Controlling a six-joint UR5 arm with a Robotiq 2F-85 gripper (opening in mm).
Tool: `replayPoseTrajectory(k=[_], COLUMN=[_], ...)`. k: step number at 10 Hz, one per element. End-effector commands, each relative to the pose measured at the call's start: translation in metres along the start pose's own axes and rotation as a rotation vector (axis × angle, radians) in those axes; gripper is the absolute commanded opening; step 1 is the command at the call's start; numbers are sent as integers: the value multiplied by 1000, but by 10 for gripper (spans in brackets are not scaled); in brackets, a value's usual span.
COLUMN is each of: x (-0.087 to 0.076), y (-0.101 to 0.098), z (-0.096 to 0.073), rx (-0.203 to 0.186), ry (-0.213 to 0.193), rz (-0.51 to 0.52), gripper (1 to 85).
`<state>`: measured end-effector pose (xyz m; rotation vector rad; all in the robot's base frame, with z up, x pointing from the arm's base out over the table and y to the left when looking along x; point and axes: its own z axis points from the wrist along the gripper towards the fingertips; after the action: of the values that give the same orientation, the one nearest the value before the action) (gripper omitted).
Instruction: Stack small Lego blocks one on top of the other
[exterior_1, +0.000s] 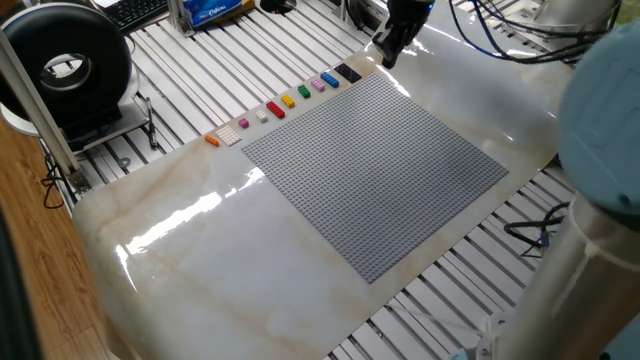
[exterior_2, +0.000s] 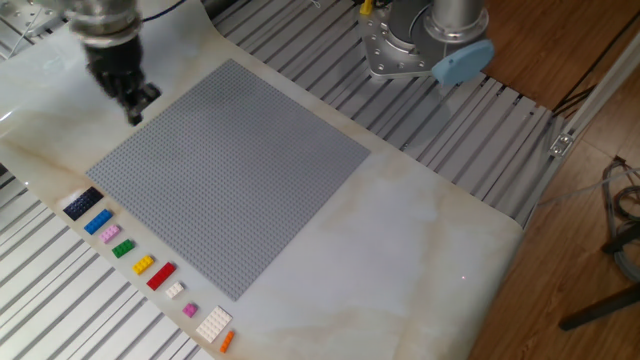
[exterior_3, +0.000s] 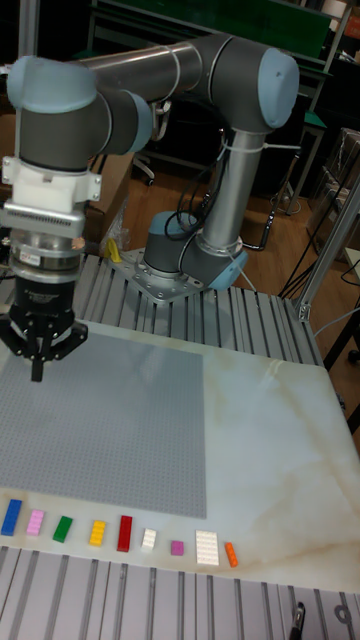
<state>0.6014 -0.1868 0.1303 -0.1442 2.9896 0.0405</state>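
Note:
The small Lego blocks lie in a row of coloured bricks beside the grey baseplate (exterior_1: 380, 170). At one end are the black block (exterior_1: 347, 72) (exterior_2: 83, 203), the blue block (exterior_1: 330, 80) (exterior_2: 97, 221) (exterior_3: 11, 516) and the pink block (exterior_1: 318, 86) (exterior_2: 109, 234) (exterior_3: 36, 522). The black one is cut off in the tall view. My gripper (exterior_1: 386, 52) (exterior_2: 133, 110) (exterior_3: 37, 375) hangs over the baseplate's corner, short of the black block. Its fingertips meet in a point, with nothing between them.
The row continues with green (exterior_2: 123, 248), yellow (exterior_2: 143, 264), red (exterior_2: 161, 275), small white, purple, large white (exterior_2: 213, 324) and orange bricks. The arm's base (exterior_2: 415, 45) stands beyond the baseplate. A black reel (exterior_1: 65, 70) sits off the marble top.

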Motion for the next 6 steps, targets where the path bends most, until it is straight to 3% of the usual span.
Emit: replayPoseTrajectory(k=[1, 4, 5, 6], x=[-45, -78, -76, -73], y=[-24, -18, -9, -7], z=[21, 43, 44, 44], rx=[0, 48, 14, 6], ry=[21, 6, 12, 23], rz=[-40, -22, -11, -8], gripper=[10, 10, 10, 10])
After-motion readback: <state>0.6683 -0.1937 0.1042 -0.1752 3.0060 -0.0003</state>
